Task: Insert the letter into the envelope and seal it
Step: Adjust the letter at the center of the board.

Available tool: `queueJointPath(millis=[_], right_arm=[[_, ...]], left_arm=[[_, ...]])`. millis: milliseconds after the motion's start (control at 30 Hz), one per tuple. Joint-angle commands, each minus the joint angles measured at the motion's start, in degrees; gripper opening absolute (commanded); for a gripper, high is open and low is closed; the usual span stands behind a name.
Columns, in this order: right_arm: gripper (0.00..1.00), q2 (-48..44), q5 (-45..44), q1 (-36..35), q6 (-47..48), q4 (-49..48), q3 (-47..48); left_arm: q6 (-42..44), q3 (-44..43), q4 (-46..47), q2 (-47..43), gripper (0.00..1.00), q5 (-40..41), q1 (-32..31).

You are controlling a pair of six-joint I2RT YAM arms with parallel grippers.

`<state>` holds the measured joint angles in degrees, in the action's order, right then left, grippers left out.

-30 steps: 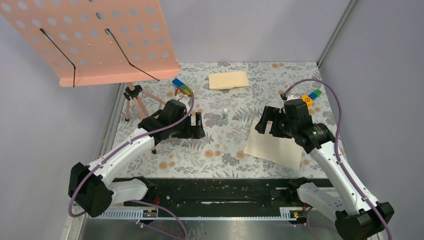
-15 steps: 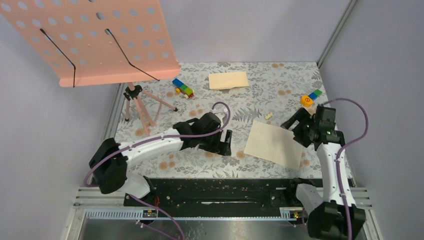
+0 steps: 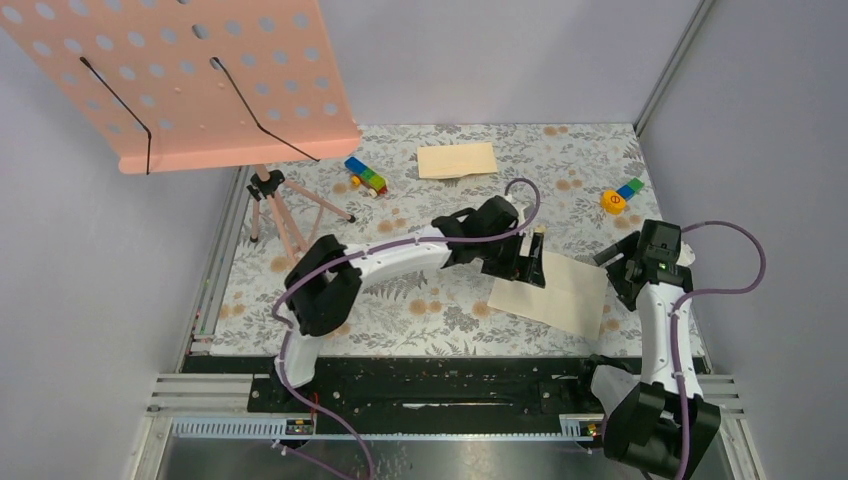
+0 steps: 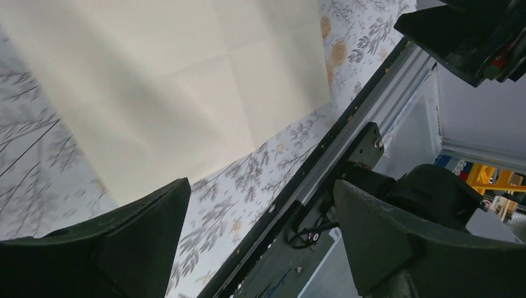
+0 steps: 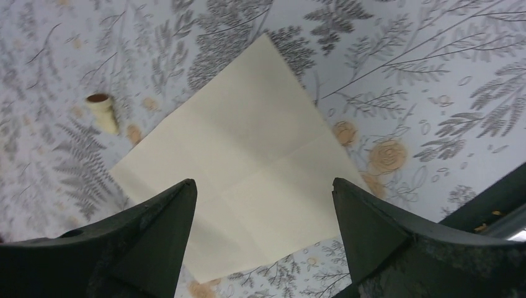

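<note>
- Left hand (image 3: pixel 535 262) is spread wide and holds nothing. It hangs over the far left edge of the letter (image 3: pixel 555 295). Right hand (image 3: pixel 617 275) is spread wide too, empty, just beside the letter's right edge. With 2 hands so near 1 sheet, they could bump.
- Flat on the desk (image 3: pixel 400 300), the letter is thin. Fingers may push it or crumple it and not pick it up.
- Well apart, at the far side, lies the envelope (image 3: pixel 457 160). It looks smaller than the letter, so I think the letter will not fit unless folded.
- 1 little cream tube (image 3: pixel 538 232) beside the left hand could get knocked away.
</note>
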<state>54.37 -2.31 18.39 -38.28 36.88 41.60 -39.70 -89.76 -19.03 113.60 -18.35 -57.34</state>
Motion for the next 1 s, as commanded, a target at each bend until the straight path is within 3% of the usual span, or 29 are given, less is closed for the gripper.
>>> queueJointPath(millis=[0, 233, 367, 700, 867, 967], right_arm=[[0.89, 2.0, -9.0, 2.6, 0.4, 1.1, 0.8], [0.9, 12.5, -2.4, 4.4, 3.1, -2.0, 0.1], [0.87, 17.1, 6.9, 4.4, 4.2, -6.1, -1.0], [0.9, 19.4, 19.5, 4.4, 6.0, -13.2, -6.3], [0.9, 17.8, 24.7, 4.4, 7.3, -13.0, -7.6], [0.9, 14.6, 33.0, 4.4, 9.0, -14.4, -10.2]], left_arm=[[-1.9, -5.9, 3.8, 5.8, 0.87, -4.4, -0.9], [-2.0, -11.2, 1.8, 14.6, 0.88, -2.5, -1.4], [-0.6, -11.0, -2.1, 15.8, 0.88, -0.3, -1.2], [-1.4, 7.1, -3.3, 5.9, 0.89, 3.8, -1.4], [-0.1, 12.8, -6.3, 0.9, 0.9, 4.8, -1.4], [2.8, 12.4, -10.6, -4.4, 0.91, 3.1, -1.4]])
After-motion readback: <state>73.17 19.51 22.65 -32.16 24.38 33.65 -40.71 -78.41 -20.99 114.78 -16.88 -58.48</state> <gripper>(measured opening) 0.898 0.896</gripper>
